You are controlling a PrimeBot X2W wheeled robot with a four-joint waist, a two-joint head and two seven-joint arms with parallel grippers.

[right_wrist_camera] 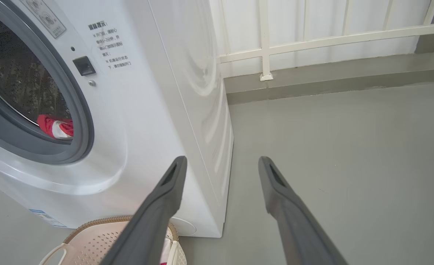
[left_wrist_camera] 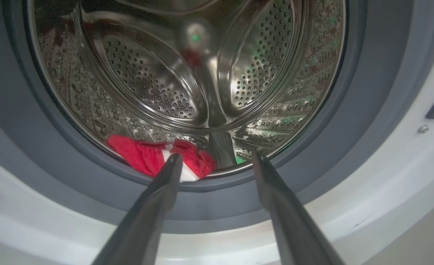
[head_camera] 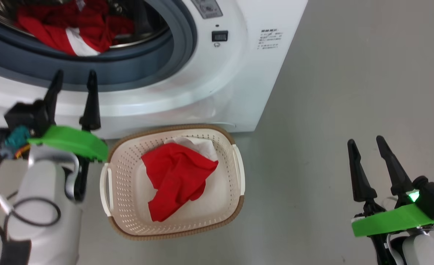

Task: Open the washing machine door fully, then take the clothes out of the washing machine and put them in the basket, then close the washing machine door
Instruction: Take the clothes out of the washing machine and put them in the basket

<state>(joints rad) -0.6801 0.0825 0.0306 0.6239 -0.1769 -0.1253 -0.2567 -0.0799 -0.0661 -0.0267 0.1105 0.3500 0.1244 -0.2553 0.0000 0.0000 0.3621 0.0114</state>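
My left gripper [head_camera: 75, 73] wide, empty, at the washing machine [head_camera: 239, 73] mouth (red clothes [head_camera: 73, 29] inside). My right gripper [head_camera: 365, 140] wide, empty, over floor [head_camera: 331, 92]; one garment [head_camera: 176, 176] in basket [head_camera: 172, 129]

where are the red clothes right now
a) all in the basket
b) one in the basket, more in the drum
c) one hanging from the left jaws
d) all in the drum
b: one red garment lies in the basket, while more red and white clothes lie in the drum of the washing machine.
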